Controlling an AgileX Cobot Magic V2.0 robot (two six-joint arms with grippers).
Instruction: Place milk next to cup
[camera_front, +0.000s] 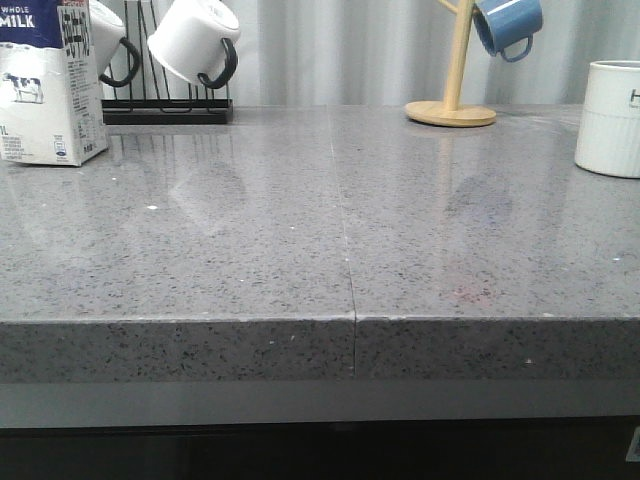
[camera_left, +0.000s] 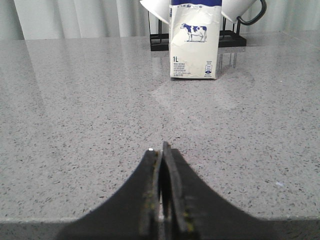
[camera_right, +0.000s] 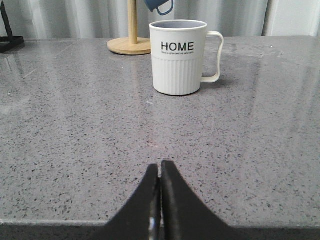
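Resting with fingers pressed together, the left gripper (camera_left: 161, 152) and right gripper (camera_right: 160, 167) held nothing. The white, blue-topped milk carton (camera_front: 48, 85) stood upright at the speckled grey stone bench's (camera_front: 330, 230) far-left corner, the off-white ribbed "HOME" cup (camera_front: 610, 118) far-right, well apart.

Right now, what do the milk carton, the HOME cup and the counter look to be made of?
Milk carton: coated paperboard, going by its printed panels and creased upper face. HOME cup: matte off-white, ribbed below; ceramic or plastic, I cannot tell which. Counter: polished grey speckled stone or composite; it mirrors the objects.
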